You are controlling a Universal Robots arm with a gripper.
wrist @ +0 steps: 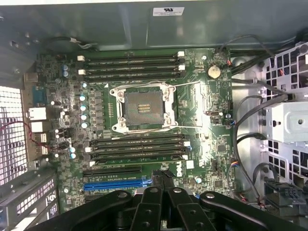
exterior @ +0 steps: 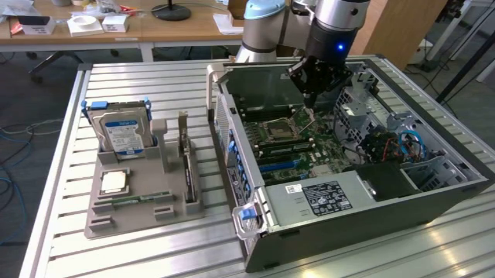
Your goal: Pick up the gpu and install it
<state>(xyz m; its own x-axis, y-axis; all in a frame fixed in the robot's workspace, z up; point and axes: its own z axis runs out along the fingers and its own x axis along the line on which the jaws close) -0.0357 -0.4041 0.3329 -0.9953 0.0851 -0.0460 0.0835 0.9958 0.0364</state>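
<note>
One open PC case fills the right half of the exterior view, lying on its side on a ribbed aluminium desk. Inside it: green motherboard w/ a bare square CPU socket, black RAM slots either side, a boxy grey PSU w/ a label sticker toward the lower centre, and blue + black cables bunched at the case's right end. On the exterior view's left sits a grey plastic holder tray. It carries a hard drive standing upright in blue rails, a flat square CPU chip, a thin RAM stick, and the gpu standing on edge in a slot along the tray's right side, well apart from the claw. Nothing lies between tray and case except bare desk slats. The arm comes down from top centre, wrist approx vertical w/ a blue LED lit, claw pointing straight down inside the case, over the board near the socket. In the wrist view the claw looks narrow, black links folded in w/ tips together and gripping nothing; the socket, a long blue slot and a perforated metal drive cage show beyond it.
</note>
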